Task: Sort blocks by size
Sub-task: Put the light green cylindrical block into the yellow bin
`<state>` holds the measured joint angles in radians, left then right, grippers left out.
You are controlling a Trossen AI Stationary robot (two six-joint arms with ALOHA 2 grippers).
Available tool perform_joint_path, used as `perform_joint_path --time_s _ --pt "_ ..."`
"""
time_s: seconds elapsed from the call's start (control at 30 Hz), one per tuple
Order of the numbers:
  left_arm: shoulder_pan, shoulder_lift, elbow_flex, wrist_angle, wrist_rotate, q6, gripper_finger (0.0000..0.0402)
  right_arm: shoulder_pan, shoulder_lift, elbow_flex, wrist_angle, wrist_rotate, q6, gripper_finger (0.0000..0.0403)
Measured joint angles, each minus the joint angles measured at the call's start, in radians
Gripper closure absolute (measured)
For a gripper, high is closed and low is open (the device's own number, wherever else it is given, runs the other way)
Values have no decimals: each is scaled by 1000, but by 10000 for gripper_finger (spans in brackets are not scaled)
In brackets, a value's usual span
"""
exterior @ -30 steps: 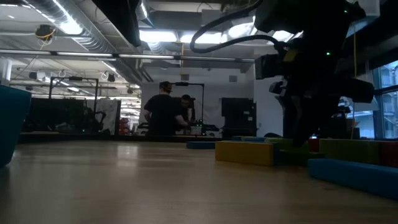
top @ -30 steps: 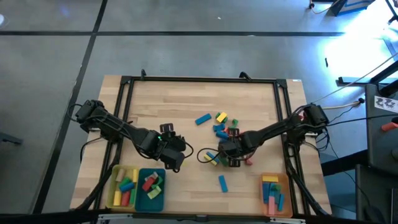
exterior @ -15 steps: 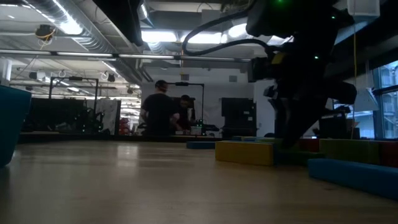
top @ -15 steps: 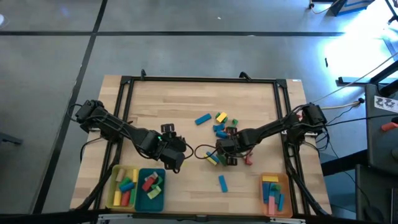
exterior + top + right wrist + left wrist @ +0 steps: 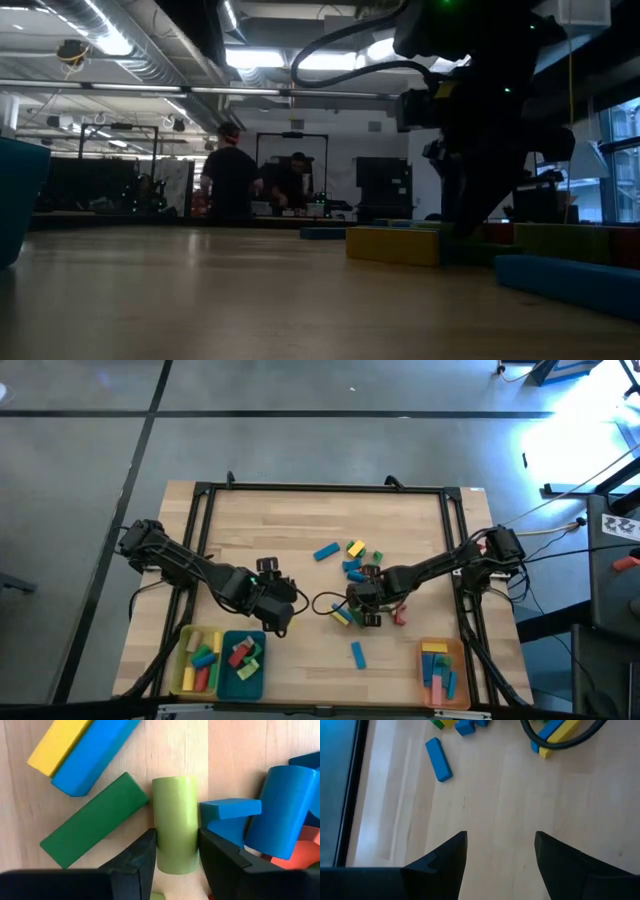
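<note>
Your right gripper (image 5: pixel 176 851) has barely shifted over the heap since a second ago, jaws closed onto a smooth light-green wooden cylinder (image 5: pixel 175 822), one finger flat on each curved side. That means the pick looks made; by my read the lift is next. Just off one jaw lies a matte dark-green rectangular bar (image 5: pixel 94 820), touching the cylinder's end; beyond it a long blue bar (image 5: pixel 95 755) lies alongside a yellow bar (image 5: pixel 57 745). Off the other jaw, a blue notched block (image 5: pixel 227 817) presses the cylinder. Your left gripper (image 5: pixel 500 852) hasn't budged: jaws spread wide over bare pale wood grain, empty, a lone blue bar (image 5: pixel 439 759) well ahead of them.
</note>
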<state>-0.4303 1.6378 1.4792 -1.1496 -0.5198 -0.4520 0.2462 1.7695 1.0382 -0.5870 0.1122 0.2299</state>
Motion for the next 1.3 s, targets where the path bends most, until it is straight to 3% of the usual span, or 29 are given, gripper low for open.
perform_joint_path --time_s 0.43,0.87,1.0,1.17,1.3 --pt "-33 -72 0 -21 0 -92 192 -6 9 1 48 -46 7 258" --pt "-35 -72 0 -21 0 -91 192 -6 15 -4 41 -51 35 186" --pt "-35 -72 0 -21 0 -91 192 -6 25 -2 42 -49 28 204" --pt "-37 -77 0 -25 0 -91 192 -6 35 1 43 -52 27 263" --pt "-37 -80 0 -29 -3 -102 192 -6 35 34 -3 -65 27 270"
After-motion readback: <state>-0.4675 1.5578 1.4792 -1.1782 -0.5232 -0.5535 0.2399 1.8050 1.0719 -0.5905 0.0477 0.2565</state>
